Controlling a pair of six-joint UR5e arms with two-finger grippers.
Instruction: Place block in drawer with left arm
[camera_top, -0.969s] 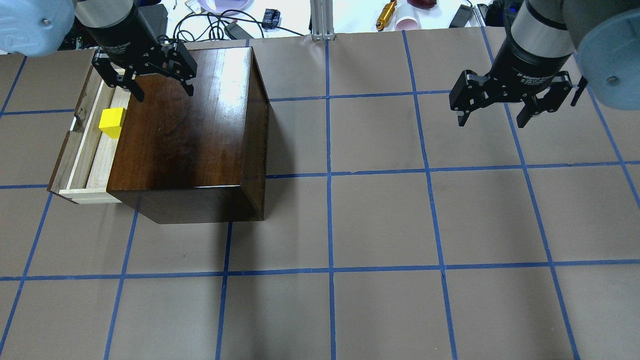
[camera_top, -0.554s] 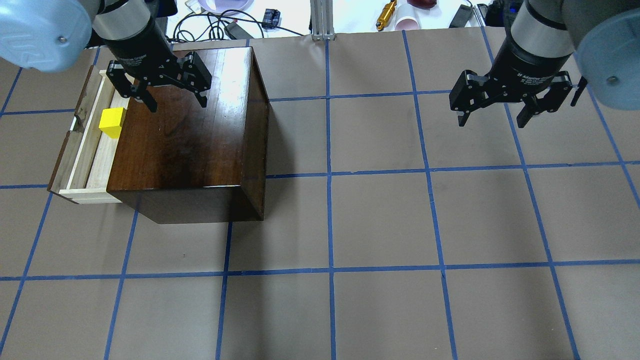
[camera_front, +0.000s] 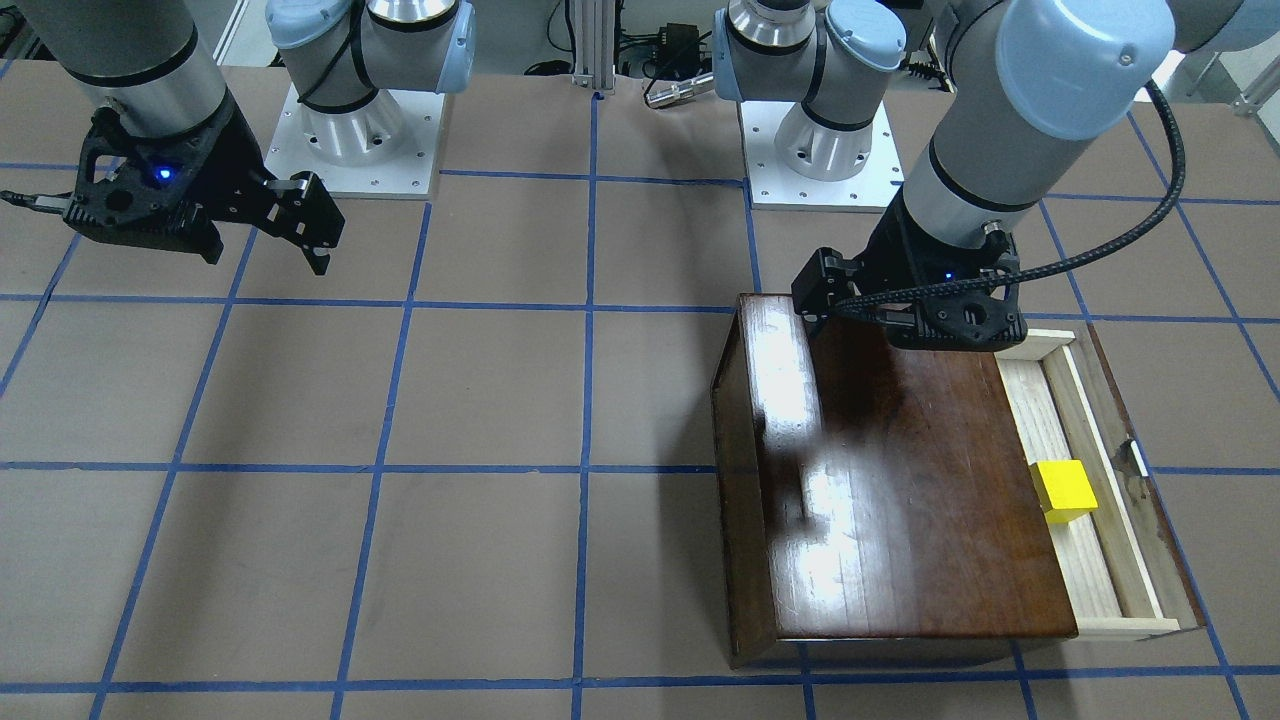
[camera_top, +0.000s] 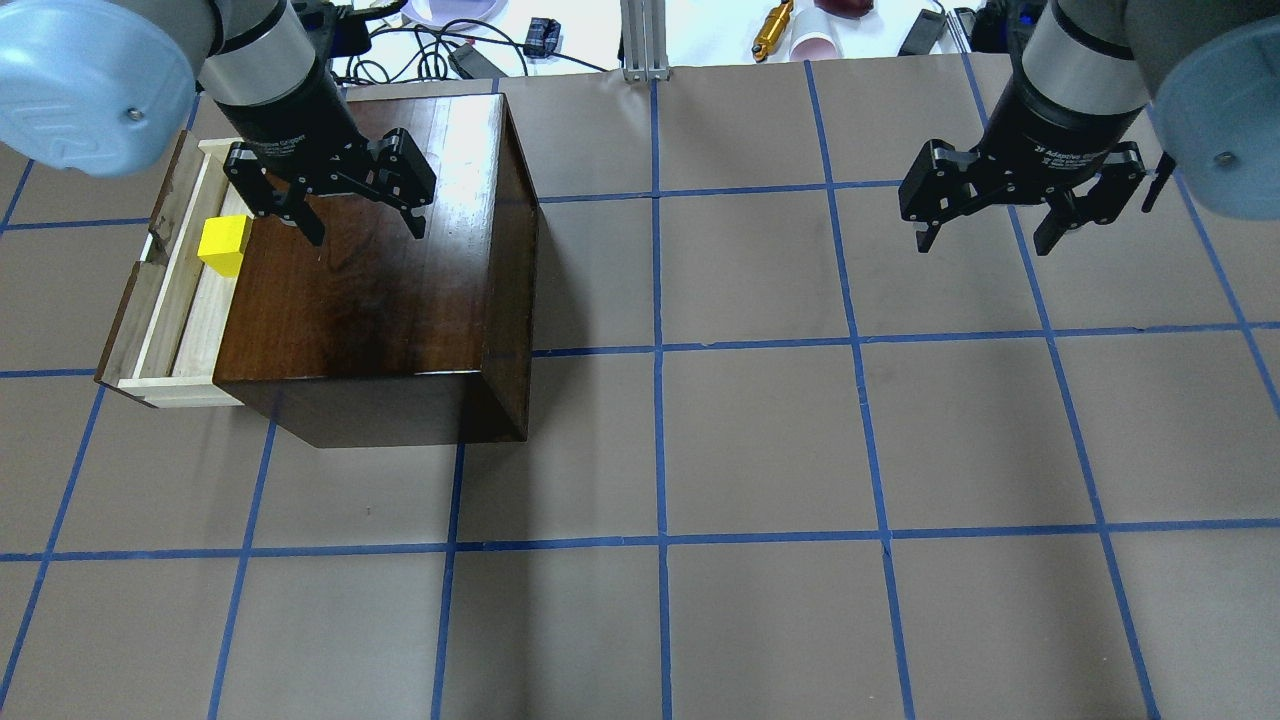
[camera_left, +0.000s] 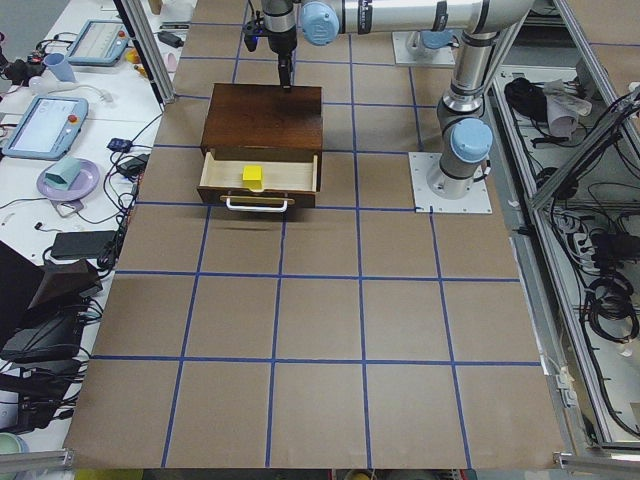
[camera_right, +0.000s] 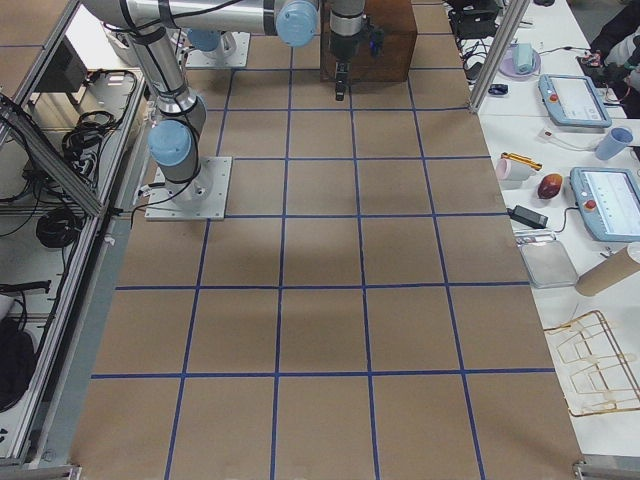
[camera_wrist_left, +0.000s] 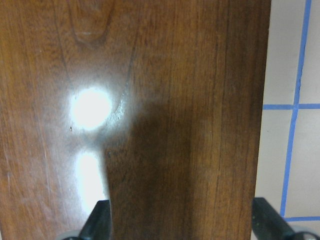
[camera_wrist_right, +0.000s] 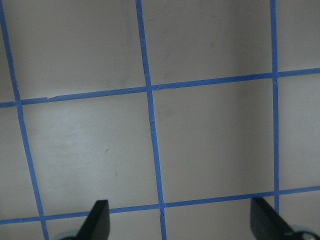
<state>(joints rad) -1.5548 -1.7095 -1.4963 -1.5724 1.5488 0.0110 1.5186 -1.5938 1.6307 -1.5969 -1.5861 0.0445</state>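
On the table (camera_top: 760, 430), a small bright-yellow block (camera_top: 224, 243) sits in the drawer (camera_top: 200, 330).

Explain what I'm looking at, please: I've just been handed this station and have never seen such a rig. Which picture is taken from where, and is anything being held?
This is a two-armed robot bolted to a brown table; each arm ends in a black two-finger gripper. The overhead view looks from behind the robot, so its left side is on the picture's left. The front-facing view looks back at it, so the sides are swapped. Two side views look along the table, and a camera rides on each wrist. On the table stands a dark wooden box with its pale drawer pulled out, and the yellow block lies in the drawer. The left gripper hangs open and empty above the box top, which fills its wrist view. The right gripper is open and empty above the table.
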